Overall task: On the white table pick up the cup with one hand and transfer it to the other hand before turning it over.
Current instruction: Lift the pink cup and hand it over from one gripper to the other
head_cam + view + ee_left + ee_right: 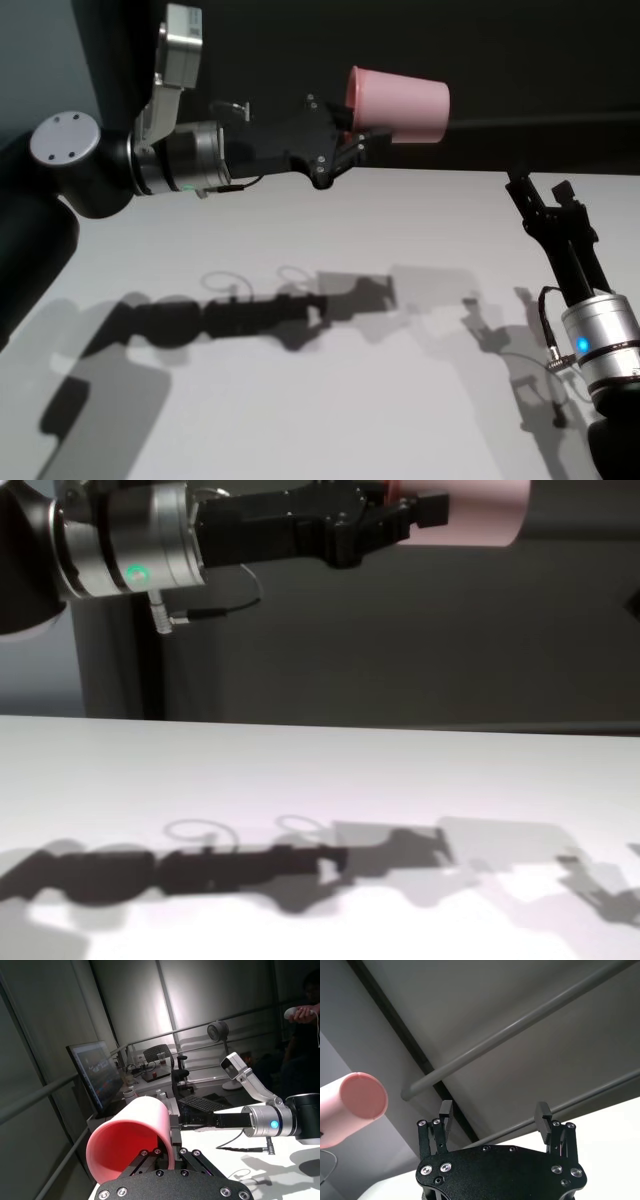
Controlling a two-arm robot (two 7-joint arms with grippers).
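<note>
One thin rim grip only: left gripper (pixel 345 140) is clamped on the cup (pixel 400 103), held sideways high above the white table (pixel 330 330). Right gripper (pixel 540 190), jaws apart, waits well apart. Risk: a nudge at handover tilts the cup loose.

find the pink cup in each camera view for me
Head view: the cup is top centre, held sideways in the left hand.
Left wrist view: lower left, its open mouth toward the camera.
Right wrist view: at the left edge, base showing.
Chest view: top right, partly cut off.
Shared landmark: the left hand shut on the cup's rim.
</note>
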